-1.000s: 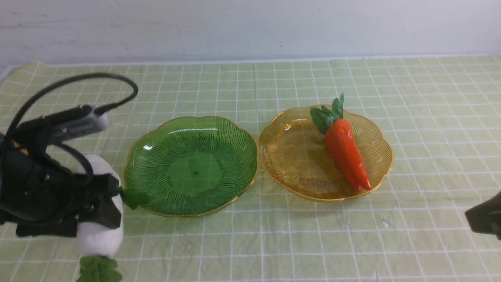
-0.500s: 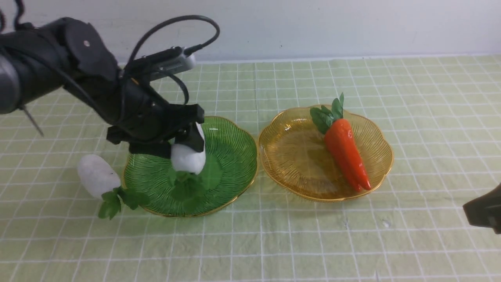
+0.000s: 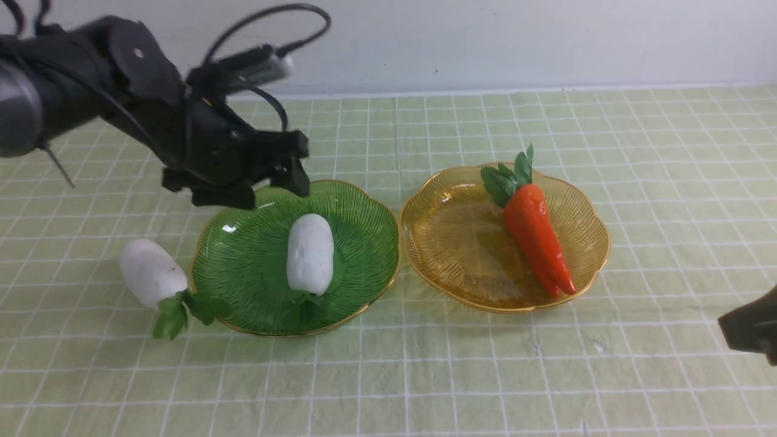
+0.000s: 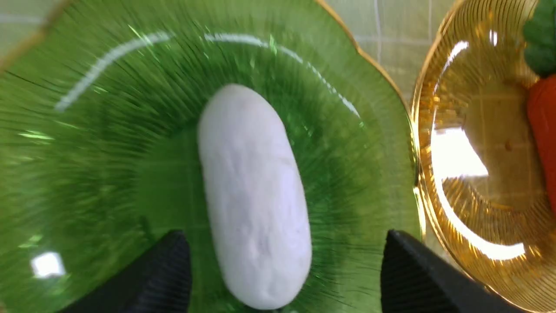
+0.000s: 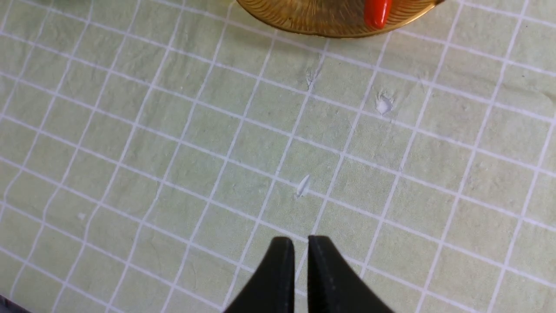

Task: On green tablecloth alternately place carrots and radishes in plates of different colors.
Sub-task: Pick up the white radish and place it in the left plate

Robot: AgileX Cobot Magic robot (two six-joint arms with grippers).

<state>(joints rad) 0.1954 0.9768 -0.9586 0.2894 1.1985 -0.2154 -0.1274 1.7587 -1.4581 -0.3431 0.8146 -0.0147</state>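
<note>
A white radish [image 3: 310,253] lies in the green plate [image 3: 243,267]; it also shows in the left wrist view [image 4: 254,195] on that plate [image 4: 87,143]. My left gripper [image 3: 267,185] is open and empty above the plate's far rim, its fingers [image 4: 417,274] wide apart. A second radish [image 3: 152,273] lies on the green tablecloth [image 3: 425,376] left of the green plate. One carrot [image 3: 537,233] lies in the amber plate [image 3: 443,243]. My right gripper [image 5: 300,243] is shut and empty over bare cloth at the near right.
A pale wall runs along the cloth's far edge. The two plates nearly touch at the middle. Small white flecks [image 5: 303,186] mark the cloth near my right gripper.
My left gripper carried the radish from the near left over the green plate, let it go there, opened and rose toward the far rim. The right arm barely moved.
</note>
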